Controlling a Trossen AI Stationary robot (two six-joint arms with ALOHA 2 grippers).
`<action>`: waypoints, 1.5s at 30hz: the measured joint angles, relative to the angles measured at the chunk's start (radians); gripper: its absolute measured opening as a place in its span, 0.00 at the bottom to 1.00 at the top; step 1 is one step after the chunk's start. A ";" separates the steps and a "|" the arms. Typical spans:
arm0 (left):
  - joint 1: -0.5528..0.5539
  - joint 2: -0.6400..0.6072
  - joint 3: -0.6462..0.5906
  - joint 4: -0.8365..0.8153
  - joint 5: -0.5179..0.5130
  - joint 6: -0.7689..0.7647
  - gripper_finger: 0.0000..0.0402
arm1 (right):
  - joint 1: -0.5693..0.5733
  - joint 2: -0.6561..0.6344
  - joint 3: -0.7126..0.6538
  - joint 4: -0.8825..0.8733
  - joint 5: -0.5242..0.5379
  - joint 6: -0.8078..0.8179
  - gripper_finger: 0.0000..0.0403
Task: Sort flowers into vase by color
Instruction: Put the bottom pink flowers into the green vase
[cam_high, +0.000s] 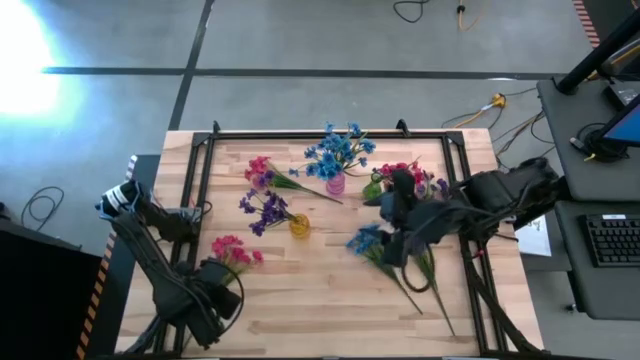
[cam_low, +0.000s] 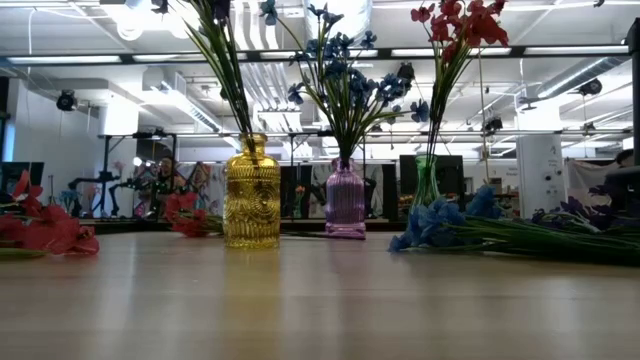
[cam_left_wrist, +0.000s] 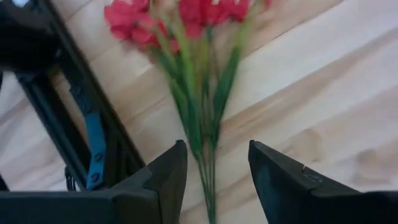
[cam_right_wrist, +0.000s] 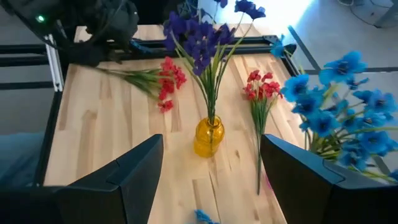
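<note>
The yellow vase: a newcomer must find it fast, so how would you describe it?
Look near the middle of the wooden table, left of the pink-purple vase holding blue flowers. The yellow vase stands upright with purple flowers in it. It is the only amber-gold glass vase.
</note>
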 joint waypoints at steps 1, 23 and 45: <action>0.000 0.005 -0.009 0.001 0.021 -0.011 0.41 | 0.000 -0.007 0.000 -0.004 0.001 0.001 0.65; 0.001 0.083 -0.265 0.395 0.091 -0.073 0.58 | 0.000 -0.017 -0.039 -0.004 0.008 0.010 0.65; 0.000 0.216 -0.212 0.385 0.109 -0.072 0.19 | 0.004 -0.017 -0.056 0.003 0.008 0.023 0.66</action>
